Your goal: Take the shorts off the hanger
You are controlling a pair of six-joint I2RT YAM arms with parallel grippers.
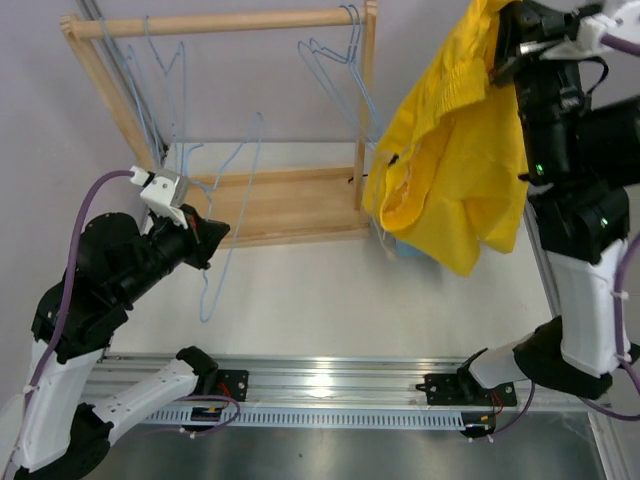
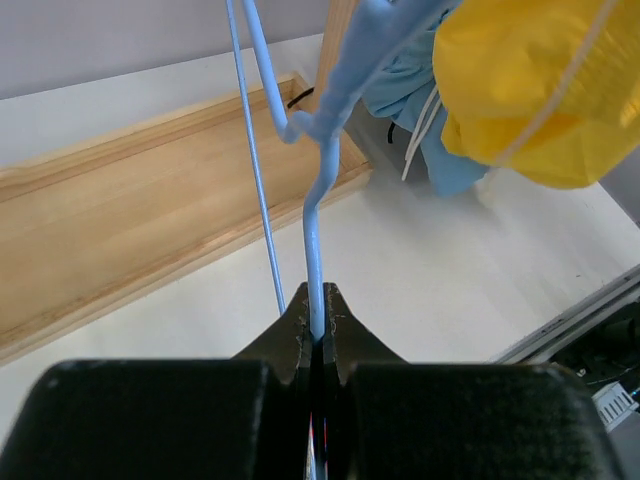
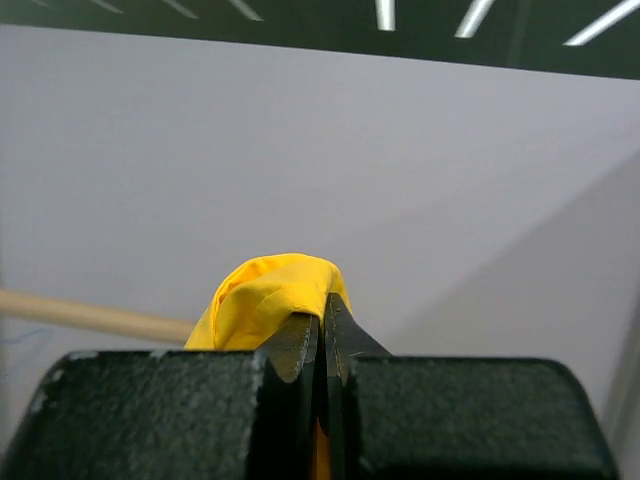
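Note:
The yellow shorts [image 1: 455, 150] hang in the air at the right, held high by my right gripper [image 1: 505, 45], which is shut on their top edge [image 3: 275, 295]. A light blue wire hanger [image 1: 230, 215] stands tilted over the wooden rack's base; my left gripper [image 1: 212, 235] is shut on its wire [image 2: 316, 300]. The hanger carries no shorts. Light blue shorts [image 2: 420, 110] with a white drawstring lie under the yellow ones, showing as a small patch [image 1: 410, 248] in the top view. The other shorts are out of view.
A wooden rack [image 1: 290, 200] with a top rod [image 1: 220, 24] stands at the back; several bare blue hangers [image 1: 335, 60] hang on it. A metal rail [image 1: 330, 385] runs along the near table edge.

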